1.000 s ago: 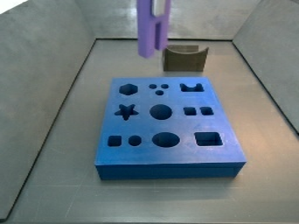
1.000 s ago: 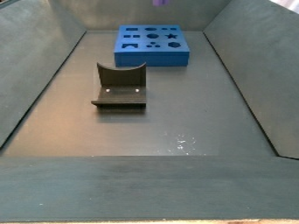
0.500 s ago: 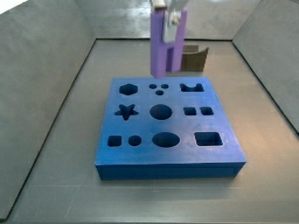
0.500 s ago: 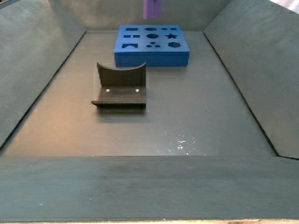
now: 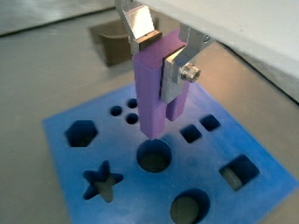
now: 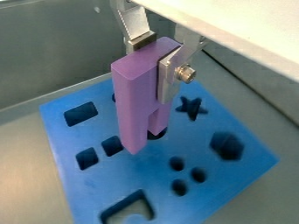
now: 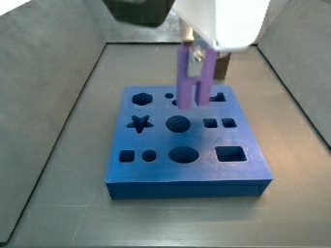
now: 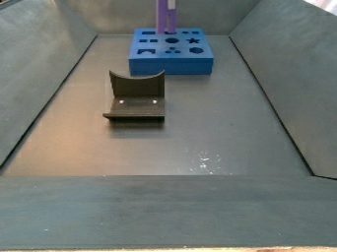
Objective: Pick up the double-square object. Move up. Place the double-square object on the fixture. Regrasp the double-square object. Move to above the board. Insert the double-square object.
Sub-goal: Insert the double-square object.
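Over the board (image 7: 188, 139) I see the gripper (image 5: 163, 54) with its fingers (image 5: 142, 26) clamped on the double-square object (image 5: 158, 83), which hangs upright. Both wrist views show the flat silver plates pinching the purple piece near its top. They also show its low end close above the blue top, among the holes. I cannot tell from them if it touches.

A side view shows the purple piece (image 7: 193, 77) over the back part of the board, and the arm hides most of the fixture there. A side view from the far end shows the whole fixture (image 8: 136, 97) alone on the floor (image 8: 171, 148), well apart from the board (image 8: 171, 51). It shows the purple piece (image 8: 166, 15) and only the tip of one finger.

Grey walls (image 8: 46, 79) stand on both sides. Bare floor runs all around the board.
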